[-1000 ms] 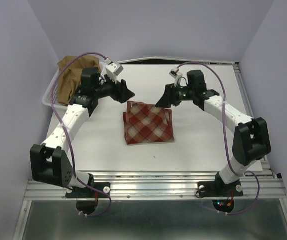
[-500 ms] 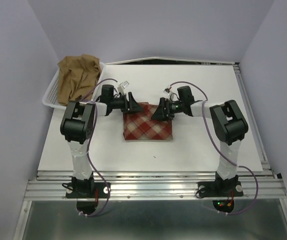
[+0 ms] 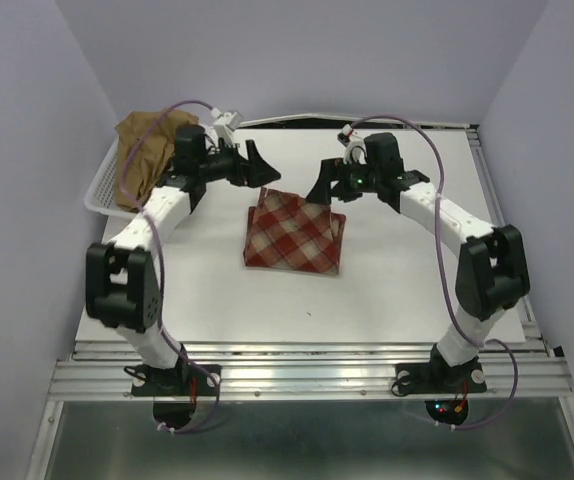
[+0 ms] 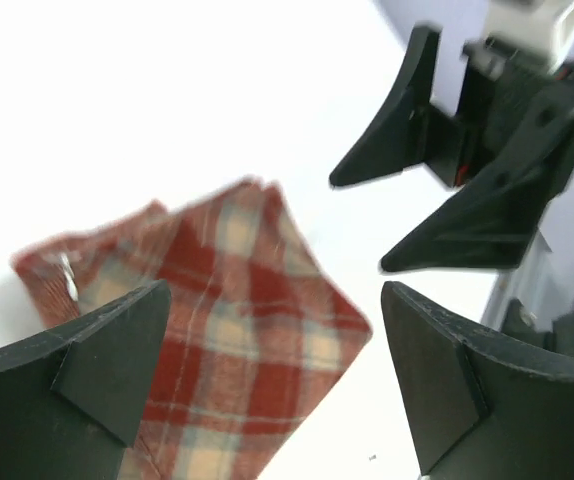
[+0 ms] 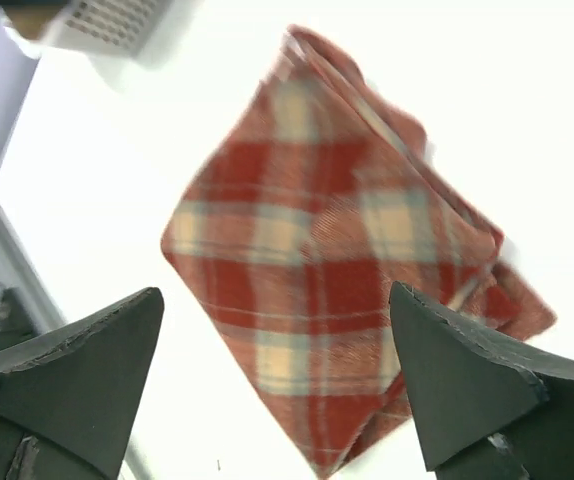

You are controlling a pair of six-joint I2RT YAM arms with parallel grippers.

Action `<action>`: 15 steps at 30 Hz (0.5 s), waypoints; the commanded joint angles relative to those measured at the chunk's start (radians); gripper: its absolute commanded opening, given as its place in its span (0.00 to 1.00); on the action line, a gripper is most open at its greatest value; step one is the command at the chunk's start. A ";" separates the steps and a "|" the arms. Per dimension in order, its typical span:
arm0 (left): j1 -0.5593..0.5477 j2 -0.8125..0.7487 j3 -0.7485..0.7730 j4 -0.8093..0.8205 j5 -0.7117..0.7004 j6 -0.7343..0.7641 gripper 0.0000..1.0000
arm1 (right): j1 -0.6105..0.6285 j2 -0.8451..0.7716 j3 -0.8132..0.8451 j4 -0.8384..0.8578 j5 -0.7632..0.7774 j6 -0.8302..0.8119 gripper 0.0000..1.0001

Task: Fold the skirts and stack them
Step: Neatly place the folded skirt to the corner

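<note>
White desk (image 3: 397,290): carries everything. Mesh basket (image 3: 98,196), far-left corner: holds the tan skirt (image 3: 152,150) crumpled and unfolded, probably parked there until its turn. Plaid skirt (image 3: 297,235), middle of the desk: lies folded into a flat square, apparently set as the base for a stack of 2. Left gripper (image 3: 262,166) and right gripper (image 3: 322,184): hover above its far edge, jaws spread wide, clamping nothing, seemingly free to fetch the tan one.

1st skirt (image 3: 295,233) mid table (image 3: 217,290), 2nd skirt (image 3: 145,150) in basket (image 3: 100,195), far-left corner
</note>
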State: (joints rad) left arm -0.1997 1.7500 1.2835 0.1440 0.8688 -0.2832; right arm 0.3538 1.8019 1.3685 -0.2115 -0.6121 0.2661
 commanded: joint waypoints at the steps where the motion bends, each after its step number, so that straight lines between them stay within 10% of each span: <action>1: 0.055 -0.349 -0.026 -0.044 -0.163 0.090 0.99 | 0.186 -0.160 0.038 -0.111 0.323 -0.131 1.00; 8: 0.083 -0.593 -0.056 -0.198 -0.627 0.021 0.99 | 0.439 -0.034 0.073 -0.170 0.767 0.053 1.00; 15: 0.094 -0.699 -0.164 -0.218 -0.679 0.044 0.99 | 0.479 0.204 0.193 -0.215 0.957 0.142 1.00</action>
State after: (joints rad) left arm -0.1097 1.0744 1.1610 -0.0235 0.2695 -0.2543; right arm 0.8497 1.9564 1.4845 -0.3573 0.1329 0.3321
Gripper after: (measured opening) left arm 0.986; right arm 0.998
